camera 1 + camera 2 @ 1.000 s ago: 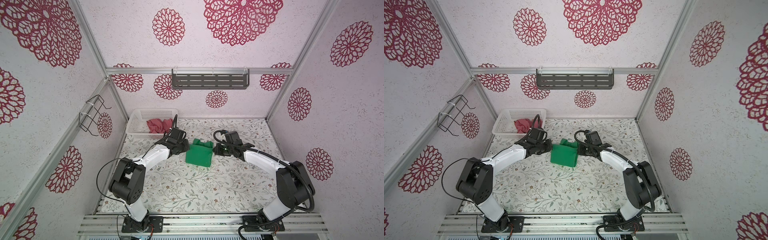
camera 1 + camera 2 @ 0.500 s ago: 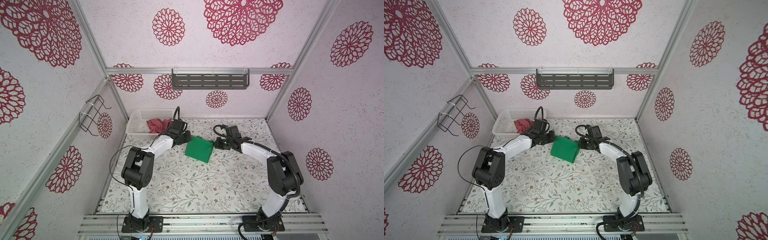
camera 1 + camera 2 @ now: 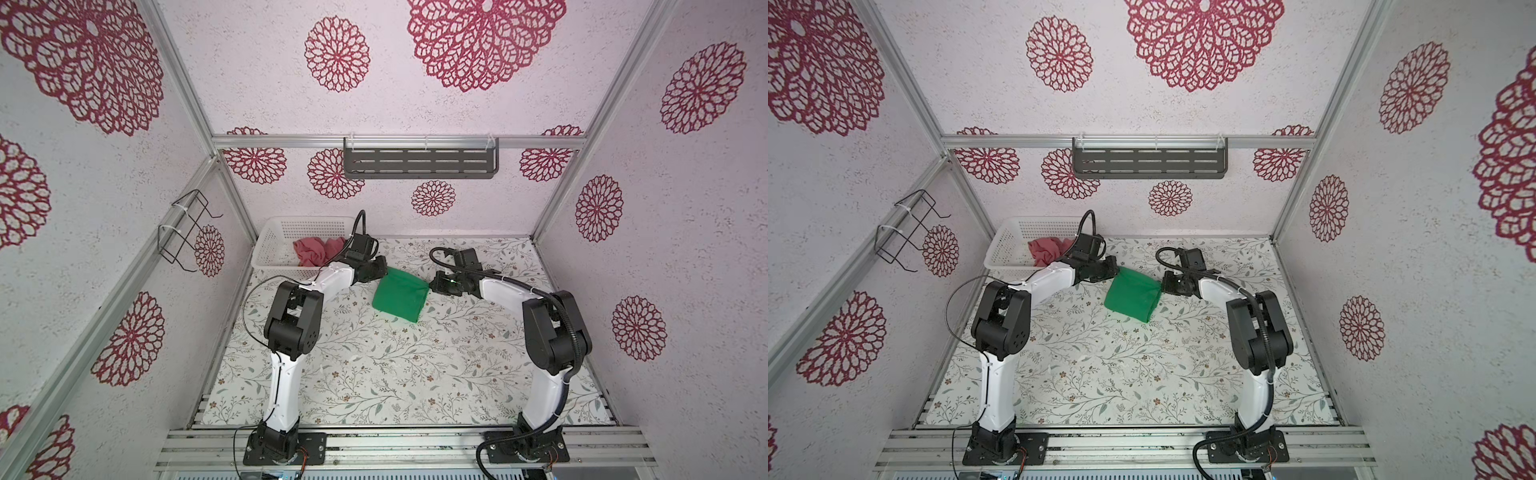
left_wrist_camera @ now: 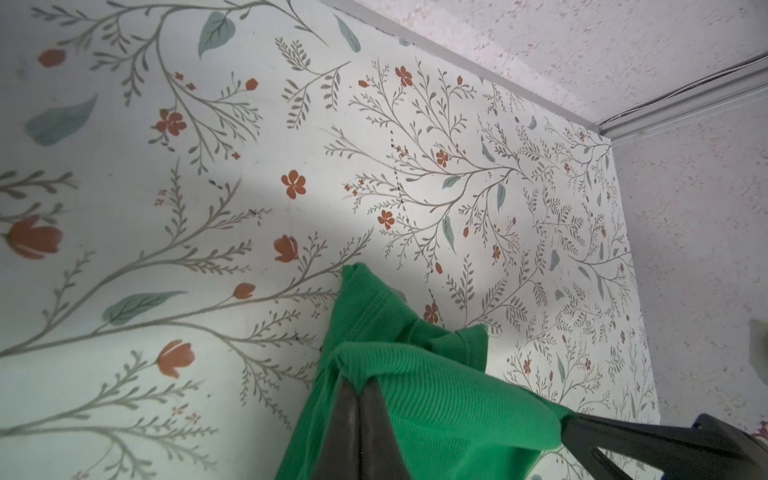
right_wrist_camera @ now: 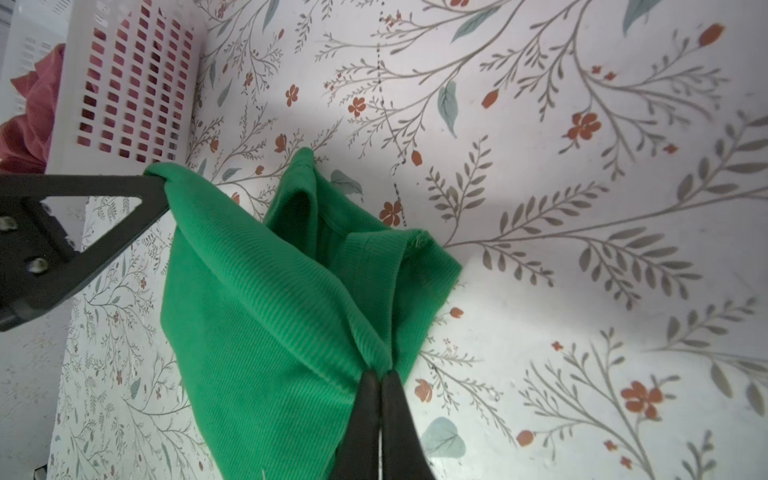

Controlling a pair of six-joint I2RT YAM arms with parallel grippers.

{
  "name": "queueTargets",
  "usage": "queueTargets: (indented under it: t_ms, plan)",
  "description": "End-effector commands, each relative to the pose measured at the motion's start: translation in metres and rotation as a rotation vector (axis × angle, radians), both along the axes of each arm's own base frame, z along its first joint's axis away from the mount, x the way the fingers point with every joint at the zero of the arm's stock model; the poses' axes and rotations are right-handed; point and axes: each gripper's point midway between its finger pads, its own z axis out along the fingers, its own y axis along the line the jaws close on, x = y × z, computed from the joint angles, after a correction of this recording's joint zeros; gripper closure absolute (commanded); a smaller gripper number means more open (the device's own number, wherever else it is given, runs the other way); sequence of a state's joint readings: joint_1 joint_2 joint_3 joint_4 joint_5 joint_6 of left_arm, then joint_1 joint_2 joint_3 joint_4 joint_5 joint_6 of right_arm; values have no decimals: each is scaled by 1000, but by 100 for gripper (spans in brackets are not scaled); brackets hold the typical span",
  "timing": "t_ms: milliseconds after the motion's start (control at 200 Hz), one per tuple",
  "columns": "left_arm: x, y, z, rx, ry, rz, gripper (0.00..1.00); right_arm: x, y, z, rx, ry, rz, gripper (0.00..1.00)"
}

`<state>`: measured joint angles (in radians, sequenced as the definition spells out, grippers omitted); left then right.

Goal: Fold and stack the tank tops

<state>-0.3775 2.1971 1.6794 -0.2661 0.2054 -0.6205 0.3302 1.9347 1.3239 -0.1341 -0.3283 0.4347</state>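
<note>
White basket (image 3: 309, 227), upper left of the surface (image 3: 374, 365), holds the crumpled rose-red tank top (image 3: 313, 251). Green tank top (image 3: 399, 296) is at frame centre, folded near-square, strung between both arms. Left end effector (image 3: 384, 272) and right end effector (image 3: 430, 286) are each clenched on a top corner. Held edge runs left-right, dipping rightward; the fold extends toward lower frame.

Pale walls (image 3: 257, 62) with red medallions (image 3: 337, 54) enclose a floral-print tabletop (image 3: 374, 374).
</note>
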Motion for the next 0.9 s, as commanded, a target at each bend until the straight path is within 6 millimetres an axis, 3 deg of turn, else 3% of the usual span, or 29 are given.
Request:
queueTargets:
  t_ms: [0, 160, 180, 235, 280, 325, 385, 490, 590, 746, 891]
  plan:
    - [17, 9, -2, 2, -29, 11, 100, 13, -4, 9, 1, -31, 10, 100]
    - [22, 5, -17, -8, -2, 2, 100, 19, 0, 2, 8, -10, 17, 100]
    - [22, 4, -19, -9, 3, -3, 93, 20, -1, 2, 7, -8, 15, 100]
    - [24, 8, -17, 5, 5, -11, 65, 23, -6, 5, 11, -11, 4, 81]
    - [26, 13, -8, 12, -12, -5, 48, 26, -11, 12, 14, -22, -10, 68]
    - [27, 22, 6, 16, -39, 7, 37, 28, -19, 23, 9, -39, -27, 60]
    - [25, 32, 28, 36, -71, 20, 31, 28, -29, 39, -22, -69, -54, 55]
    - [7, 40, 53, 66, -87, 40, 32, 18, -36, 65, -35, -115, -90, 53]
    - [-18, 25, 50, 49, -64, 36, 44, -5, -4, 74, 49, -134, -51, 57]
    - [-38, 5, 9, 23, 10, 44, 51, -35, 54, 58, 155, -90, 26, 65]
    - [-47, 8, -34, 24, 83, 83, 52, -45, 73, 30, 213, -45, 13, 69]
